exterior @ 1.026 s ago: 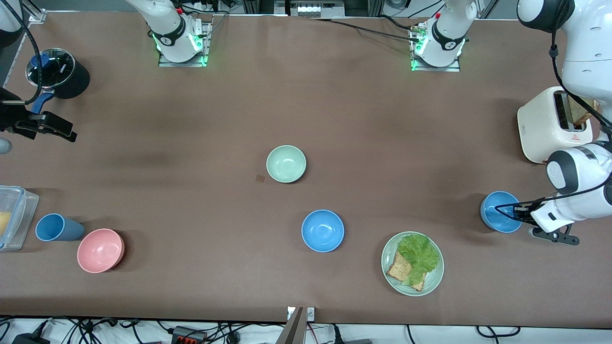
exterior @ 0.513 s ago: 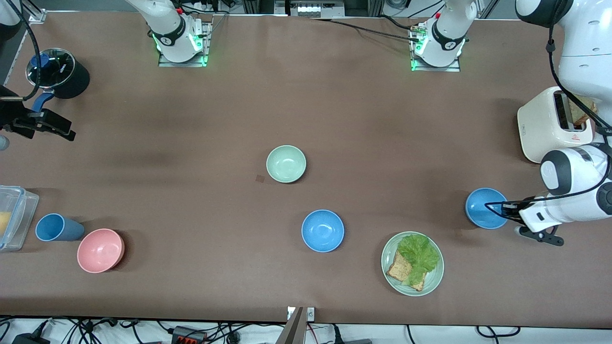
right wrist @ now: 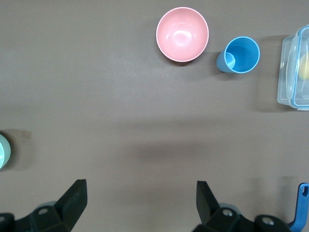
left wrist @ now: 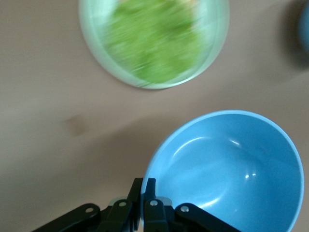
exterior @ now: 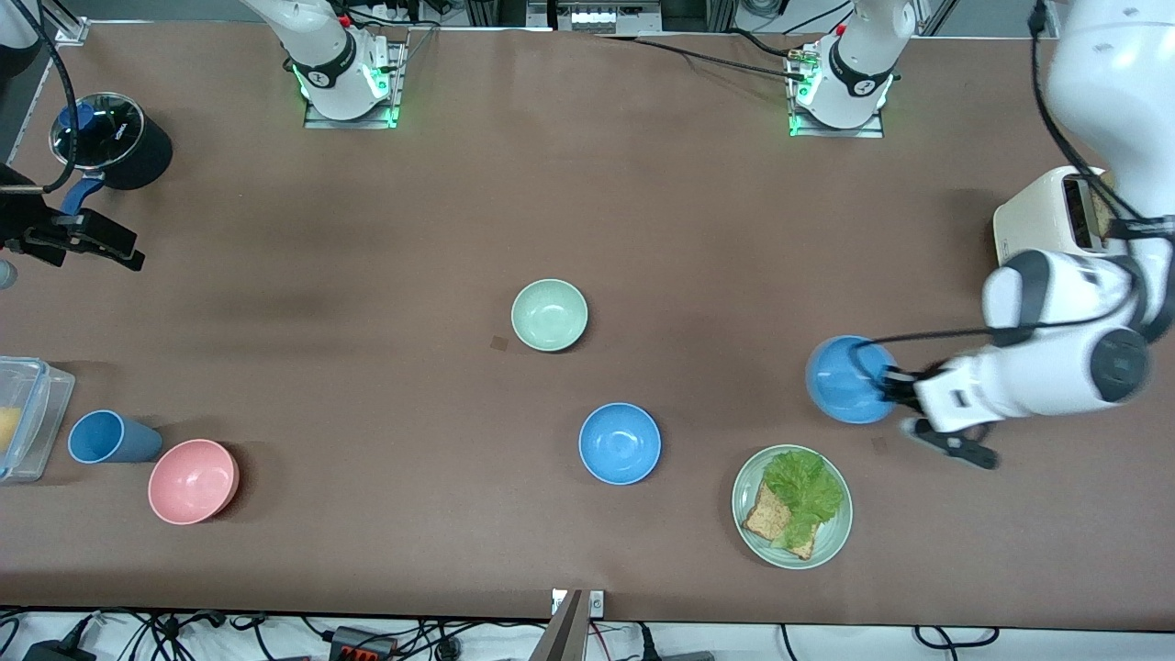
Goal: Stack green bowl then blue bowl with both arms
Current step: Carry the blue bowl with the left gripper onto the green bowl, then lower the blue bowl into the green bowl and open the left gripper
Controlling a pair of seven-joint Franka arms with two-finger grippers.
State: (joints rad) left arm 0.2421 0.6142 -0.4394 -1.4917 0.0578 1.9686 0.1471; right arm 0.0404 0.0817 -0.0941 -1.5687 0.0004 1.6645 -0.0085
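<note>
Left gripper is clamped on the rim of a blue bowl, carried in the air over bare table at about 1 o'clock from the lettuce plate; the left wrist view shows the fingers pinching the rim of that held bowl, with the plate above it in that picture. The green bowl sits upright on the table near its centre, untouched, nothing stacked in it. A second blue bowl rests at roughly 5 o'clock from the green bowl, nearer the front camera and apart from it. Right gripper waits over the right arm's end of the table, at about 6 o'clock from the black pot; its jaws stand wide apart, holding nothing, as the right wrist view shows. Pink bowl and blue cup lie just beside each other at that same end, next to a clear container. A toaster stands at the left arm's end
</note>
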